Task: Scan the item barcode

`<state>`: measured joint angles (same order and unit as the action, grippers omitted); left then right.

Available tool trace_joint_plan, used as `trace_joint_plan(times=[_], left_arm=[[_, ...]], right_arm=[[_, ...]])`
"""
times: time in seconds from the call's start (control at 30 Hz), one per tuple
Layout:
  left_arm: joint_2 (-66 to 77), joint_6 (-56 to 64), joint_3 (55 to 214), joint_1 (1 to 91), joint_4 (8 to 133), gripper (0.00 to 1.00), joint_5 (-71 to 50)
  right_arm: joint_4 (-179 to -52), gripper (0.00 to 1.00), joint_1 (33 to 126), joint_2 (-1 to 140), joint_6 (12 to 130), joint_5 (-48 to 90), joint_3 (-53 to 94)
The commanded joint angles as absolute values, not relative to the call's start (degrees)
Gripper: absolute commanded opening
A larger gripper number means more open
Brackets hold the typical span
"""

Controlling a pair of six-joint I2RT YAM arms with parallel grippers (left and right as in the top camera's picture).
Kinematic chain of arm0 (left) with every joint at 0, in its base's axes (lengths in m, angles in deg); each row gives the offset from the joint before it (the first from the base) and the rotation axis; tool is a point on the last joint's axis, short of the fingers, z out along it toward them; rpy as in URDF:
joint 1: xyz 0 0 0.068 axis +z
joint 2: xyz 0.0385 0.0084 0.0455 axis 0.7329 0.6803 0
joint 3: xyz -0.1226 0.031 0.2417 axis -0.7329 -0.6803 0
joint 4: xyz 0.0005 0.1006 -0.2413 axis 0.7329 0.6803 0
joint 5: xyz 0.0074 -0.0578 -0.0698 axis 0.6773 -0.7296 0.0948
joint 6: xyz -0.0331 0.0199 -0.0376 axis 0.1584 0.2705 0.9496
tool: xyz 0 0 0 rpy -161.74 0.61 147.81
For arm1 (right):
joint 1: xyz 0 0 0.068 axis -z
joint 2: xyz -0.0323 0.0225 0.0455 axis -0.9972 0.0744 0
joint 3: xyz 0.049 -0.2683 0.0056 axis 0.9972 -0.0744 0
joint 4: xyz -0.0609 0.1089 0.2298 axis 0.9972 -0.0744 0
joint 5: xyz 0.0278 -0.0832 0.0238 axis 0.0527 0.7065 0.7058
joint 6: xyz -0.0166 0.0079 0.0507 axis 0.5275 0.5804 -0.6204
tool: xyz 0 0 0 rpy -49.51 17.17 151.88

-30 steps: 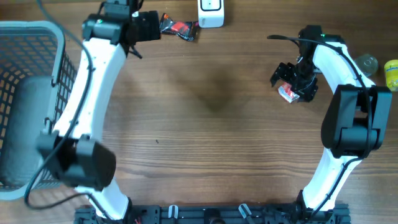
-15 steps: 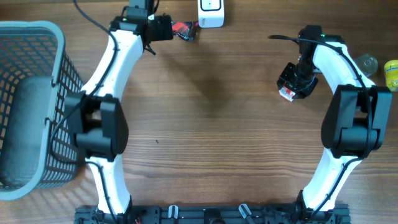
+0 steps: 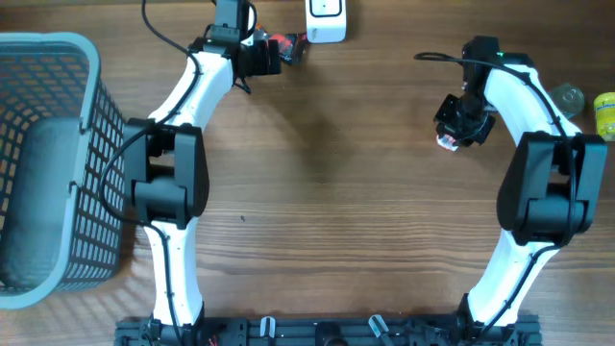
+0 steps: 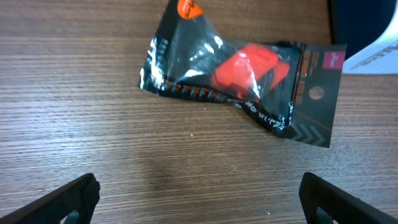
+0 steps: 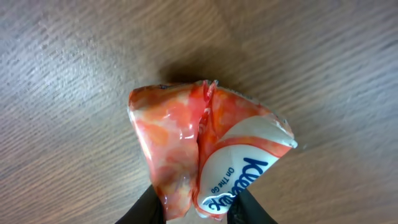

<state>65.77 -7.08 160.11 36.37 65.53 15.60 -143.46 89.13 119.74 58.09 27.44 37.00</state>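
Note:
My right gripper point(image 3: 455, 132) is shut on a small orange-and-white tissue pack point(image 3: 447, 142) at the right of the table. In the right wrist view the tissue pack point(image 5: 205, 143) is pinched and folded between the two dark fingers point(image 5: 149, 211), with my right gripper point(image 5: 196, 210) at the bottom edge. No barcode shows on it. My left gripper point(image 3: 271, 56) is at the far edge beside a black-and-red packet point(image 3: 288, 45). In the left wrist view that packet point(image 4: 242, 74) lies flat ahead of my left gripper point(image 4: 199, 196), which is open and holds nothing.
A white scanner point(image 3: 327, 19) stands at the far edge, right of the packet, and its corner point(image 4: 373, 53) shows in the left wrist view. A grey wire basket point(image 3: 58, 43) fills the left side. A clear bottle point(image 3: 567, 96) and a yellow object point(image 3: 603, 113) sit at the far right.
The right gripper has closed on the tissue pack, crumpling it. The left arm has swung right along the far edge to the black-and-red packet, still open.

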Motion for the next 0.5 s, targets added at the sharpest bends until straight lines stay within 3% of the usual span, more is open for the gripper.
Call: trace_joint_plan(times=[0.0,0.23,0.47], left_arm=[[66.97,-7.80,160.03,36.26,64.31,1.00,14.00],[68.35,0.25,160.03,36.19,60.02,1.00,14.07],[69.37,0.22,160.03,35.62,52.05,1.00,14.07]], right_arm=[[-142.15,0.19,92.80,120.40,59.94,30.76,36.89],[-142.76,0.17,102.18,120.29,60.40,30.35,37.00],[-143.48,0.17,110.18,120.03,60.12,30.30,37.44]])
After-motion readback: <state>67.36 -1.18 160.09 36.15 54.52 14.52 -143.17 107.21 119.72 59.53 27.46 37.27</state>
